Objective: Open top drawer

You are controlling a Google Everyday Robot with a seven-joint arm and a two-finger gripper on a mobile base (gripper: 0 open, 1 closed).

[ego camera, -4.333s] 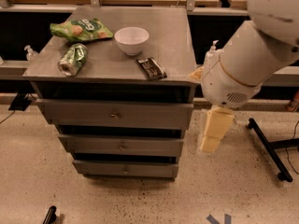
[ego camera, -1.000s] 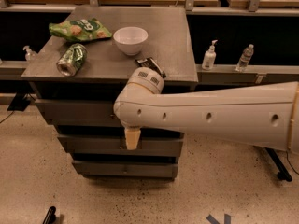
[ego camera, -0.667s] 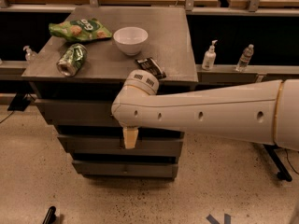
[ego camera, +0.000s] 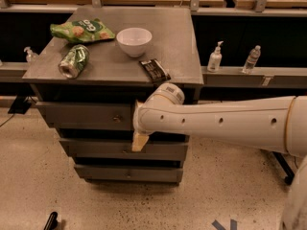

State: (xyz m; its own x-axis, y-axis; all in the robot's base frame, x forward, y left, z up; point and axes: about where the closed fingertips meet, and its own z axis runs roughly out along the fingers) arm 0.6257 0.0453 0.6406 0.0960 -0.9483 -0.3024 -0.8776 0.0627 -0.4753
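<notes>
In the camera view, a grey cabinet [ego camera: 108, 63] stands on a speckled floor with three drawers stacked in its front. The top drawer [ego camera: 81, 116] is the widest. It sits right under the cabinet top, and its small round knob [ego camera: 116, 119] is at the middle of its front. I cannot tell whether it is pulled out at all. Below it are the middle drawer [ego camera: 96, 149] and the bottom drawer [ego camera: 127, 174].

A thick white arm [ego camera: 216, 123] reaches in from the right across the drawer fronts. The gripper [ego camera: 138, 144] hangs down from its end, just right of the knob and apart from it. Its tip lies over the upper front of the middle drawer. The gripper is spread open.

On the cabinet top lie a green chip bag [ego camera: 79, 30], a green can [ego camera: 73, 61] on its side, a white bowl [ego camera: 134, 40] and a dark snack bar [ego camera: 154, 71]. A pump bottle [ego camera: 215, 57] and a water bottle [ego camera: 251, 59] stand on the ledge [ego camera: 283, 75] to the right.
</notes>
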